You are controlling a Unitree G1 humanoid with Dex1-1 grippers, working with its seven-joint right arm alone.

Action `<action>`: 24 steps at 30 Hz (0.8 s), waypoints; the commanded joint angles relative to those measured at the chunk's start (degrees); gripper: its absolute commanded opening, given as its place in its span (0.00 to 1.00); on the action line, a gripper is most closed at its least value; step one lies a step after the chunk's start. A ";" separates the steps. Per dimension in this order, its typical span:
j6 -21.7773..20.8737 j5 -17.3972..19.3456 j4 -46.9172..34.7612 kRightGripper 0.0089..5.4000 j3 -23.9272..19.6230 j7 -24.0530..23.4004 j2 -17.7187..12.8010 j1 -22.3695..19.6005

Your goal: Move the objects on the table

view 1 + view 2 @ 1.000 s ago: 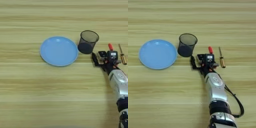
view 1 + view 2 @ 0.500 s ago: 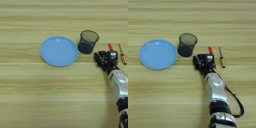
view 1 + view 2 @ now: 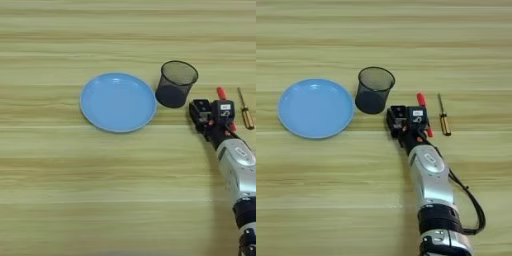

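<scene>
The dark mesh pen cup (image 3: 175, 84) stands upright on the wooden table (image 3: 75, 200), just right of the plate. My right gripper (image 3: 407, 114) sits on the table immediately right of and slightly nearer than the cup, with the silver forearm (image 3: 428, 170) coming in from the bottom. A red pen-like stick shows between the black fingers, which have closed in against it. The gripper does not touch the cup.
A round light-blue plate (image 3: 118, 102) lies left of the cup. The red pen-like stick (image 3: 420, 97) lies partly under the gripper. A small screwdriver with an orange handle (image 3: 443, 120) lies to the gripper's right.
The left finger has drawn in towards the right, narrowing the gap around the red stick. Cup, plate and screwdriver have not moved.
</scene>
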 commanded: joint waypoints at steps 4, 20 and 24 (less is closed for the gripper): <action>2.69 -0.98 -15.96 0.46 4.42 0.20 1.14 4.48; 10.18 -2.84 -35.37 0.46 13.34 2.20 2.19 12.26; 11.57 -3.63 -37.12 0.46 14.56 2.61 2.08 9.93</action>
